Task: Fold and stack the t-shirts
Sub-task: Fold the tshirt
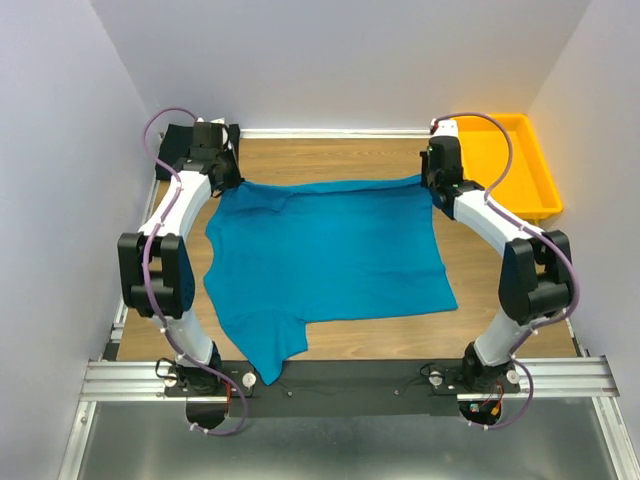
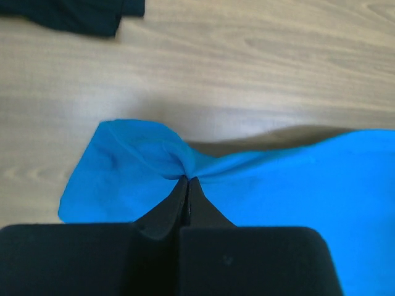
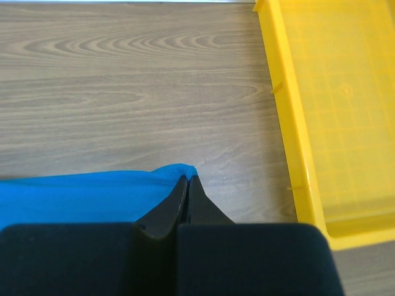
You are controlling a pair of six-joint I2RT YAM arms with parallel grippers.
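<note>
At its far corners, left gripper (image 2: 187, 180) and right gripper (image 3: 188, 179) clamp the teal t-shirt (image 1: 330, 250).

A yellow plastic tray (image 3: 345, 111) lies flat on the surface (image 3: 136, 92) just to the right of my right jaws, its long rim running past them without touching. Bare wood grain stretches ahead of both pairs of jaws. White walls (image 1: 340, 60) stand beyond them and to either side. An aluminium rail (image 1: 120, 378) runs behind.
</note>
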